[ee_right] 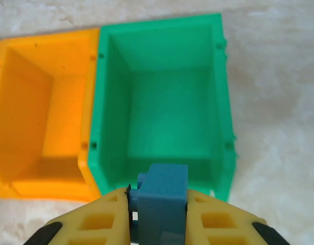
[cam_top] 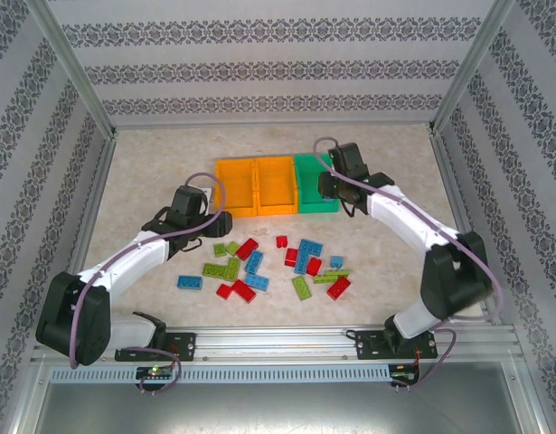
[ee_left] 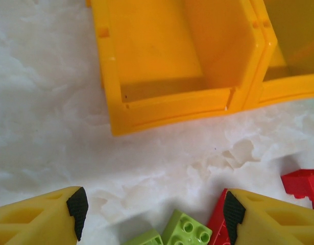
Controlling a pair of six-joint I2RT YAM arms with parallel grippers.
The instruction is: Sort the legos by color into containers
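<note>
At the table's far middle, bins: three joined open-top plastic containers [cam_top: 276, 210] in a row, two orange beside a green bin [ee_right: 108, 102].
Left claw: your left gripper [ee_left: 155, 212] is spread apart with nothing held, low over a lime green studded brick [ee_left: 187, 229].
Right claw: your right gripper [ee_right: 159, 206] is clamped on a small blue plastic brick [ee_right: 162, 186], at the green bin's near wall.
Loose pile: red, blue and lime legos [cam_top: 268, 262] lie scattered on the table between your arms.
Handling: expect light, rigid, slick plastic. Pinch the flat opposite sides, not the studs.
</note>
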